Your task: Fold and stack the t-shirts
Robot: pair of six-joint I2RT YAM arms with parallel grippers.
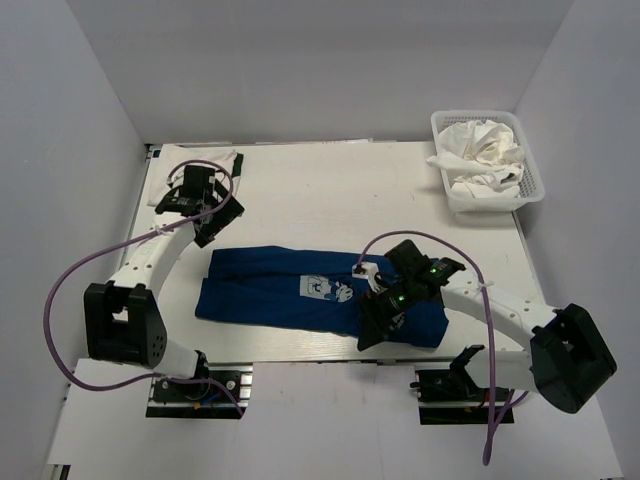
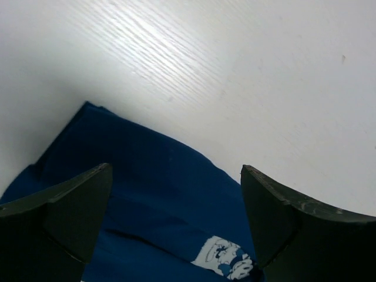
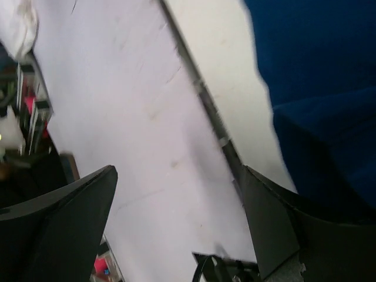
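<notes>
Blue t-shirt (image 1: 290, 295) lying as a long band on near middle of table (image 1: 330, 190). Mid-fold, by the look. Left tool (image 1: 205, 205) spread wide, empty, above far left corner; right tool (image 1: 375, 320) spread wide, empty, over near right end. Next: pinch an end, fold across. White t-shirts (image 1: 480, 150) heaped in basket (image 1: 535, 192), far right
</notes>
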